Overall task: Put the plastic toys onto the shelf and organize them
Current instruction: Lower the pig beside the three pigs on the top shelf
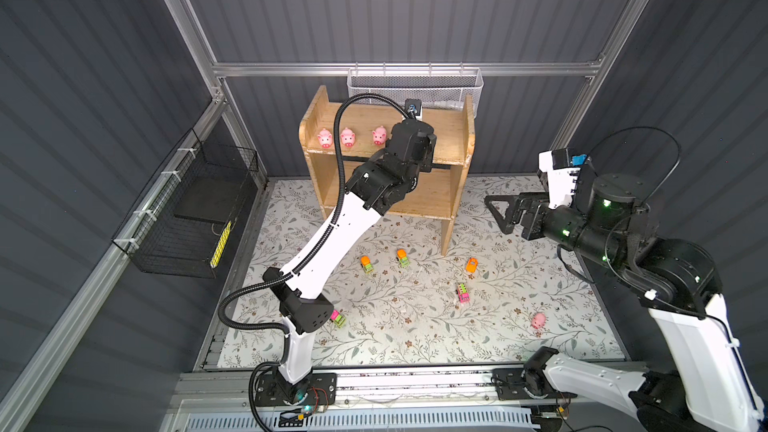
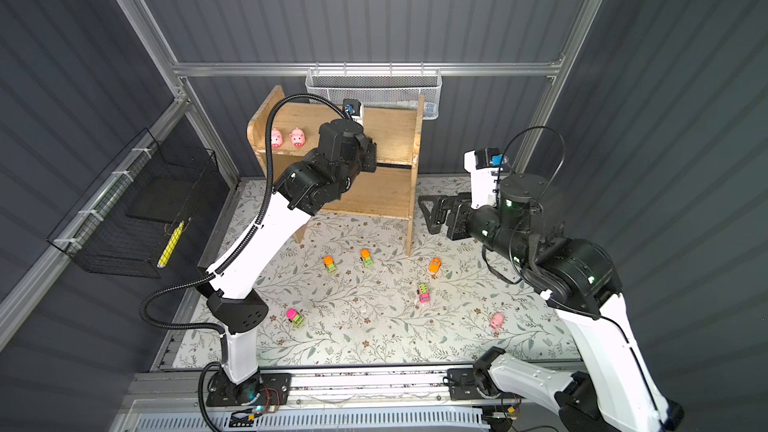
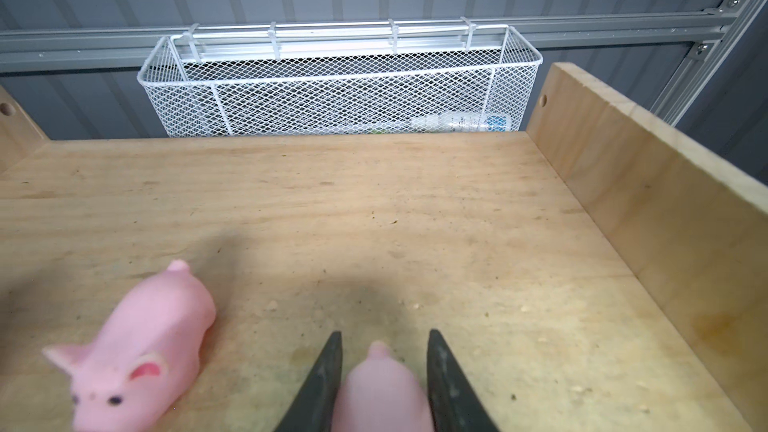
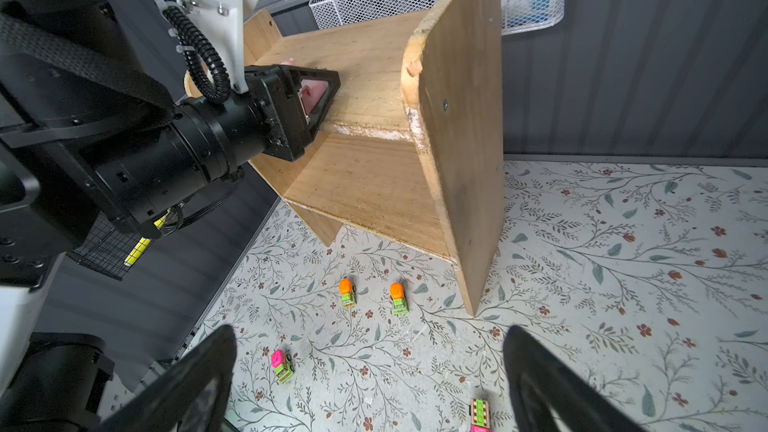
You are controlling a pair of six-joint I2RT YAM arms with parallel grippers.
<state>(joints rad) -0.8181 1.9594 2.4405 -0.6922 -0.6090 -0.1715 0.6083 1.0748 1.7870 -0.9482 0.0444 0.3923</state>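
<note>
The wooden shelf (image 1: 440, 135) (image 2: 395, 135) stands at the back of the floral mat. Three pink pigs (image 1: 348, 137) sit in a row on its top tier (image 3: 374, 209). Beside the nearest one (image 3: 141, 347), my left gripper (image 3: 385, 332) is shut on another pink pig (image 3: 380, 392) resting on the board; the right wrist view shows it (image 4: 312, 91) inside the jaws. One pig (image 1: 538, 320) (image 2: 496, 320) lies on the mat at the right. Several toy vehicles (image 1: 402, 258) (image 2: 366, 258) (image 4: 398, 297) are scattered in front of the shelf. My right gripper (image 1: 494, 209) (image 4: 369, 328) hovers open and empty to the right of the shelf.
A white mesh basket (image 1: 415, 85) (image 3: 340, 89) hangs on the back rail just behind the shelf. A black wire basket (image 1: 187, 218) holding a yellow item (image 1: 221, 243) is fixed to the left wall. My left arm crosses in front of the shelf's left half.
</note>
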